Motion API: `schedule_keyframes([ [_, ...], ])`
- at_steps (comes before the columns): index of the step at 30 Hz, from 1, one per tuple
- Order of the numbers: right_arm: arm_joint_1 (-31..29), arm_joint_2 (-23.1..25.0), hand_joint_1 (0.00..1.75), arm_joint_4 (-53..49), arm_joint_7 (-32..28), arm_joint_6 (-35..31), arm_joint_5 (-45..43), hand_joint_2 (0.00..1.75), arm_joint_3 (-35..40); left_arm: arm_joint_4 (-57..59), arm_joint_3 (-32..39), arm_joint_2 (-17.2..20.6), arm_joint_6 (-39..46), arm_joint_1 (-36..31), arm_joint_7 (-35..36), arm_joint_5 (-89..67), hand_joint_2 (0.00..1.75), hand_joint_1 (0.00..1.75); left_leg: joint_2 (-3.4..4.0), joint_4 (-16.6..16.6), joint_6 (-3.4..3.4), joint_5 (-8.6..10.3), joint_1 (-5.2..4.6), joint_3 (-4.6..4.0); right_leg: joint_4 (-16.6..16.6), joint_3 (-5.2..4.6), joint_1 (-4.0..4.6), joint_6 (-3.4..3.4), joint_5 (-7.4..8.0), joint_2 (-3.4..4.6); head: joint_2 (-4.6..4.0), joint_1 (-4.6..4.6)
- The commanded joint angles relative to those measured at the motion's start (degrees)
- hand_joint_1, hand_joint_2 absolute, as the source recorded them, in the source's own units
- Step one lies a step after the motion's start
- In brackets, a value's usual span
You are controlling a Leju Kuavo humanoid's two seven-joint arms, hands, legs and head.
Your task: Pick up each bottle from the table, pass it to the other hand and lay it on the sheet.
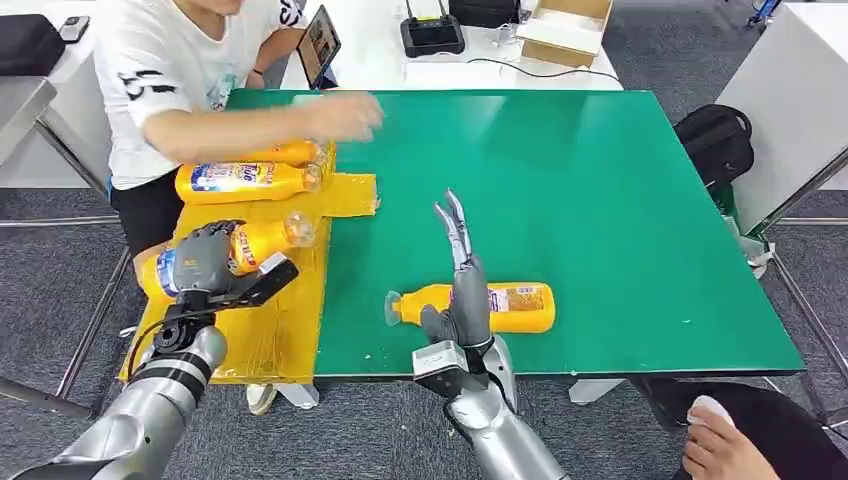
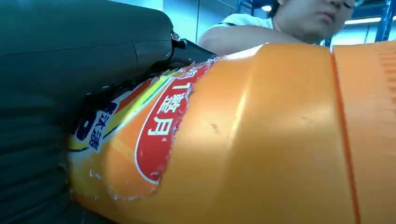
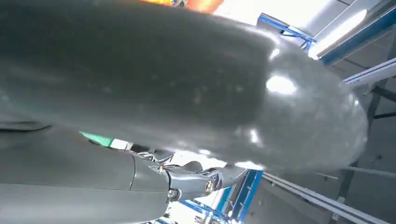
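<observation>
My left hand point(image 1: 205, 262) grips an orange bottle point(image 1: 262, 243) with a red and blue label just above the yellow sheet point(image 1: 270, 330) on the table's left side. In the left wrist view that bottle point(image 2: 261, 140) lies against my dark fingers point(image 2: 70, 60). Two more orange bottles point(image 1: 245, 181) lie at the sheet's far end. Another orange bottle point(image 1: 510, 306) lies on its side on the green table point(image 1: 600, 200), near the front edge. My right hand point(image 1: 462, 295) stands over it near its neck, fingers straight and apart, holding nothing. The right wrist view shows my hand's dark fingers point(image 3: 140, 84) up close.
A person in a white shirt point(image 1: 160, 70) sits at the table's far left and stretches an arm point(image 1: 290, 120) over the far bottles. A black backpack point(image 1: 715, 140) lies on the floor to the right. A white desk with a box point(image 1: 565, 30) stands behind.
</observation>
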Motion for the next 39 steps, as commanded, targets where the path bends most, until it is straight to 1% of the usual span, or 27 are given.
schedule_keyframes([
  [1, -2.1, -1.1, 0.0, 2.9, 0.2, 0.7, -0.7, 0.0, 1.5, 12.3, -0.9, 1.9, -0.5, -4.7, 1.2, 1.1, 1.75, 1.75, 0.08, 0.0, 0.05, -0.06, 0.02, 0.17, 0.0, 0.15, 0.06, -0.14, -0.03, 0.02, 0.0, -0.02],
  [3, -2.2, -1.0, 0.0, 3.1, 0.3, 0.8, -0.8, 0.0, 1.5, 13.2, -0.4, 1.9, -1.2, -5.0, 0.9, 1.3, 1.75, 1.75, 0.13, 0.0, 0.08, -0.1, 0.05, 0.28, -0.1, 0.27, 0.1, -0.21, -0.06, 0.03, 0.0, 0.0],
  [4, -2.3, -1.1, 0.0, 3.2, 0.3, 1.0, -0.9, 0.0, 1.6, 13.9, -1.0, 2.1, -2.6, -5.1, 1.7, 0.2, 1.75, 1.75, 0.05, 0.0, 0.05, -0.04, 0.02, 0.13, 0.0, 0.13, 0.05, -0.12, -0.03, -0.01, 0.0, -0.02],
  [5, -2.3, -1.1, 0.0, 3.4, 0.3, 1.2, -0.9, 0.0, 1.7, 14.2, -0.8, 2.2, -3.9, -5.1, 1.8, 0.2, 1.75, 1.75, 0.09, 0.0, 0.09, -0.1, 0.04, 0.25, 0.0, 0.25, 0.09, -0.19, -0.07, 0.0, 0.0, -0.02],
  [6, -2.4, -1.1, 0.0, 3.4, 0.4, 1.4, -0.9, 0.0, 1.6, 14.8, -2.3, 2.6, -5.4, -5.2, 3.9, -1.8, 1.75, 1.75, 0.08, 0.0, 0.05, -0.05, 0.02, 0.14, 0.0, 0.13, 0.05, -0.12, -0.03, 0.02, 0.0, 0.0],
  [10, -2.4, -1.2, 0.0, 3.6, 0.9, 1.8, -0.9, 0.0, 1.6, 15.5, -4.4, 2.9, -10.1, -5.2, 7.3, -4.7, 1.75, 1.75, 0.11, 0.0, 0.08, -0.09, 0.03, 0.25, -0.1, 0.24, 0.07, -0.17, -0.05, 0.03, 0.0, 0.0],
  [13, -2.4, -1.2, 0.0, 3.6, 1.0, 1.8, -0.9, 0.0, 1.5, 15.5, -5.2, 3.0, -10.2, -5.2, 8.1, -5.7, 1.75, 1.75, 0.19, -0.1, 0.09, -0.11, 0.03, 0.35, -0.1, 0.32, 0.08, -0.21, -0.05, 0.09, 0.0, -0.02],
  [14, -2.4, -1.2, 0.0, 3.6, 1.0, 1.8, -0.9, 0.0, 1.5, 15.5, -5.2, 3.0, -10.4, -5.4, 8.2, -5.8, 1.75, 1.75, 0.12, 0.0, 0.05, -0.06, 0.01, 0.2, 0.0, 0.18, 0.05, -0.13, -0.02, 0.06, 0.0, -0.02],
  [15, -2.4, -1.2, 0.0, 3.6, 1.0, 1.8, -0.9, 0.0, 1.5, 15.5, -5.2, 3.0, -10.4, -5.4, 8.2, -5.8, 1.75, 1.75, 0.21, 0.0, 0.07, -0.11, 0.04, 0.32, -0.1, 0.27, 0.09, -0.2, -0.03, 0.12, 0.0, -0.02],
  [22, -2.4, -1.2, 0.0, 3.6, 1.0, 1.8, -0.9, 0.0, 1.5, 15.5, -5.2, 3.0, -10.4, -5.4, 8.2, -5.8, 1.75, 1.75, 0.12, 0.0, 0.06, -0.06, 0.01, 0.22, 0.0, 0.18, 0.04, -0.11, -0.02, 0.06, 0.0, -0.02],
  [24, -2.4, -1.2, 0.0, 3.6, 1.0, 1.8, -0.9, 0.0, 1.5, 15.5, -5.2, 3.0, -10.4, -5.4, 8.2, -5.8, 1.75, 1.75, 0.19, -0.1, 0.1, -0.1, 0.04, 0.35, -0.1, 0.32, 0.09, -0.2, -0.03, 0.09, 0.0, -0.02],
  [30, -1.9, -1.3, 0.0, 3.5, 1.5, 2.1, -0.6, 0.0, 1.4, 15.5, -6.1, 2.8, -12.9, -6.0, 9.4, -7.0, 1.75, 1.75, 0.11, 0.0, 0.05, -0.06, 0.03, 0.24, 0.0, 0.23, 0.07, -0.14, -0.02, 0.05, 0.0, 0.0],
  [31, -1.9, -1.2, 0.0, 3.5, 1.6, 2.2, -0.6, 0.0, 1.3, 15.4, -4.9, 2.5, -13.2, -5.9, 8.8, -5.6, 1.75, 1.62, 0.13, 0.0, 0.07, -0.08, 0.04, 0.3, -0.1, 0.28, 0.08, -0.18, -0.03, 0.05, 0.0, -0.02],
  [32, -1.7, -1.2, 0.0, 3.5, 1.9, 2.2, -0.5, 0.0, 1.1, 15.2, -2.2, 1.8, -14.1, -5.9, 7.2, -2.4, 1.75, 0.38, 0.11, 0.0, 0.05, -0.06, 0.03, 0.25, 0.0, 0.23, 0.06, -0.13, -0.02, 0.05, 0.0, -0.02],
  [33, -1.6, -1.2, 0.0, 3.4, 2.0, 2.2, -0.4, 0.0, 1.0, 15.1, -0.7, 1.4, -14.7, -5.9, 6.1, -0.5, 1.75, 0.0, 0.12, -0.1, 0.06, -0.07, 0.04, 0.3, -0.1, 0.28, 0.08, -0.16, -0.02, 0.04, 0.0, -0.02],
  [34, -1.3, -1.1, 0.0, 3.1, 2.2, 2.2, -0.2, 0.0, 0.8, 15.0, 3.5, 0.4, -17.5, -6.1, 3.2, 4.8, 1.75, 0.0, 0.13, -0.1, 0.09, -0.08, 0.03, 0.38, -0.1, 0.35, 0.09, -0.2, -0.04, 0.04, 0.0, -0.02],
  [37, -1.1, -1.2, 0.0, 3.0, 2.3, 2.8, -0.3, 0.0, 0.3, 14.7, 8.9, -1.1, -23.7, -6.6, -1.0, 12.3, 1.75, 0.0, 0.0, 0.0, 0.07, -0.03, 0.02, 0.28, 0.0, 0.28, 0.06, -0.13, -0.03, -0.06, 0.0, -0.02],
  [39, -1.3, -1.2, 0.0, 3.5, 2.3, 3.2, -0.3, 0.0, 0.1, 14.5, 11.5, -1.6, -27.9, -7.0, -3.2, 16.3, 1.75, 0.0, 0.02, 0.0, 0.12, -0.07, 0.05, 0.38, -0.1, 0.4, 0.11, -0.2, -0.05, -0.09, 0.0, -0.02],
])
